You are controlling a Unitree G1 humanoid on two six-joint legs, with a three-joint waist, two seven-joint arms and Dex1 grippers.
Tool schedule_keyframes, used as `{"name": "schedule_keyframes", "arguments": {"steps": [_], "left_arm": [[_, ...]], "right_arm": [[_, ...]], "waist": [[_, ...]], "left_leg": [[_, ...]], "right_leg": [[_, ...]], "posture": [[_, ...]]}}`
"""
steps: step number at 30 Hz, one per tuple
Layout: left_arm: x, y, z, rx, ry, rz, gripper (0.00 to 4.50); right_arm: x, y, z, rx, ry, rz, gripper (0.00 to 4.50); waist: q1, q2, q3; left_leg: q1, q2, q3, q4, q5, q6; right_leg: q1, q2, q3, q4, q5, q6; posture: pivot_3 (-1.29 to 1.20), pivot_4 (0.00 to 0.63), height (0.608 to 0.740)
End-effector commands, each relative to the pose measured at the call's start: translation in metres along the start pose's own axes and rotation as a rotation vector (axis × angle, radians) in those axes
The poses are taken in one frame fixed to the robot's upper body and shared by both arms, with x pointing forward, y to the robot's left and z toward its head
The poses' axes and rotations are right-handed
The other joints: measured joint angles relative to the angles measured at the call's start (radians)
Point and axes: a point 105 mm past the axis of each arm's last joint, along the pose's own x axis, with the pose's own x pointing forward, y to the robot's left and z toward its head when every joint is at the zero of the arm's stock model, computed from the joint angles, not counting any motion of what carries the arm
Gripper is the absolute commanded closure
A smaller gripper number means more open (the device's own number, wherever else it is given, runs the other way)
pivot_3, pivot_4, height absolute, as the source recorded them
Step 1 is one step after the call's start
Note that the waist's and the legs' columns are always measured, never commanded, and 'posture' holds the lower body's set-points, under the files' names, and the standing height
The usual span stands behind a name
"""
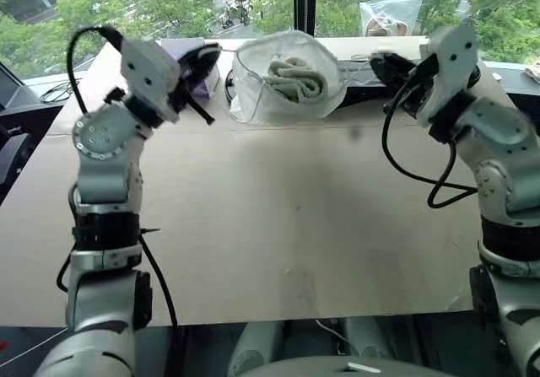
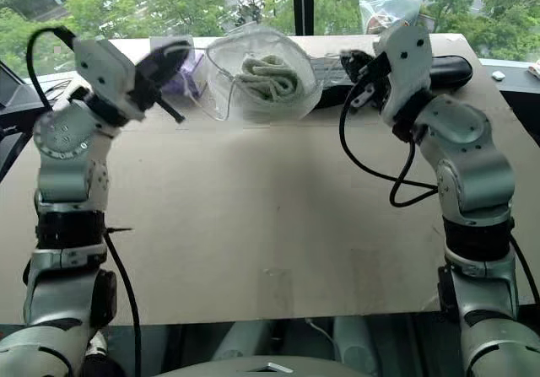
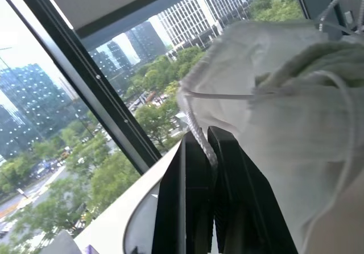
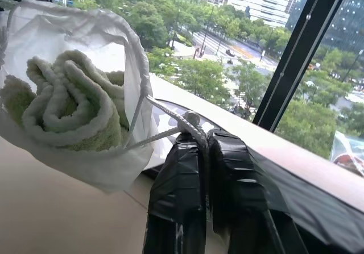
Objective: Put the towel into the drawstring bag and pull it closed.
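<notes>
The translucent white drawstring bag (image 1: 253,94) hangs between my two raised grippers over the far part of the table. The rolled light green towel (image 1: 297,78) lies inside it and shows through the fabric. At the bag's left side, my left gripper (image 3: 208,147) is shut on the white cord (image 3: 196,130). My right gripper (image 4: 206,146) is shut on the cord (image 4: 170,116) at the bag's right side, with the cord running taut from the bag's mouth. The towel (image 4: 68,103) shows close up in the right wrist view.
The brown tabletop (image 1: 270,217) stretches toward me under both arms. A purple tissue box (image 1: 179,50) sits behind the left gripper. A long black racket cover (image 2: 447,70) lies at the far right edge, with a clear plastic bag (image 1: 390,14) beyond it by the window.
</notes>
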Motion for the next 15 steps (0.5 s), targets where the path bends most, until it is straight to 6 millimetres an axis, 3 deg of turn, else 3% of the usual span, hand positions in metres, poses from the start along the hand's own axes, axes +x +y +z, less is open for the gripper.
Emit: {"name": "schedule_keyframes", "arguments": {"steps": [1, 4, 6, 7, 10, 13, 15], "left_arm": [[0.0, 0.038, 0.001, 0.017, 0.027, 0.059, 4.42], [-0.012, 0.047, -0.02, 0.046, 0.105, 0.092, 4.42], [-0.011, 0.064, -0.012, 0.039, 0.075, 0.192, 4.42], [-0.012, 0.067, -0.018, 0.015, 0.1, 0.22, 4.42], [-0.022, 0.061, -0.041, -0.023, 0.162, 0.252, 4.42], [-0.023, 0.067, -0.037, 0.011, 0.152, 0.293, 4.42], [-0.041, 0.086, -0.051, 0.016, 0.222, 0.405, 4.42]], "right_arm": [[-0.006, -0.034, 0.037, -0.082, -0.077, -0.064, 4.5], [-0.008, -0.041, 0.031, -0.136, -0.029, -0.087, 4.5], [-0.014, -0.055, 0.054, -0.059, -0.101, -0.158, 4.5], [-0.017, -0.06, 0.054, -0.101, -0.08, -0.189, 4.5], [-0.029, -0.056, -0.001, -0.084, 0.084, -0.191, 4.5], [-0.049, -0.073, 0.007, -0.025, 0.048, -0.293, 4.5], [-0.078, -0.11, -0.001, -0.107, 0.13, -0.501, 4.5]], "waist": [[-0.01, 0.0, 0.0], [-0.02, 0.0, -0.002], [-0.032, -0.001, 0.0], [-0.038, -0.002, 0.0], [-0.043, -0.005, -0.002], [-0.044, -0.004, -0.001], [-0.043, -0.002, 0.0]], "left_leg": [[0.0, 0.0, 0.0, 0.0, 0.0, 0.0], [0.002, 0.0, 0.0, -0.004, 0.0, 0.0], [0.001, 0.0, 0.0, -0.004, 0.0, 0.0], [-0.003, 0.0, -0.001, -0.004, 0.0, 0.0], [-0.014, 0.0, -0.004, 0.004, 0.0, 0.0], [-0.014, 0.0, -0.004, 0.004, 0.0, 0.0], [-0.019, -0.001, -0.003, 0.005, 0.0, 0.0]], "right_leg": [[0.0, 0.0, 0.0, -0.001, 0.0, 0.0], [0.004, 0.0, 0.0, -0.009, 0.0, 0.0], [0.002, -0.001, 0.0, -0.01, 0.0, 0.0], [-0.001, -0.001, 0.0, -0.009, 0.0, 0.0], [-0.007, -0.001, -0.002, -0.008, 0.001, 0.0], [-0.006, -0.002, -0.003, -0.009, 0.001, 0.001], [-0.011, -0.002, -0.001, -0.007, 0.002, 0.003]], "posture": [[0.0, 0.15, 0.74], [0.0, 0.15, 0.74], [0.0, 0.15, 0.74], [0.0, 0.15, 0.74], [0.0, 0.15, 0.74], [0.0, 0.15, 0.74], [0.0, 0.15, 0.74]]}}
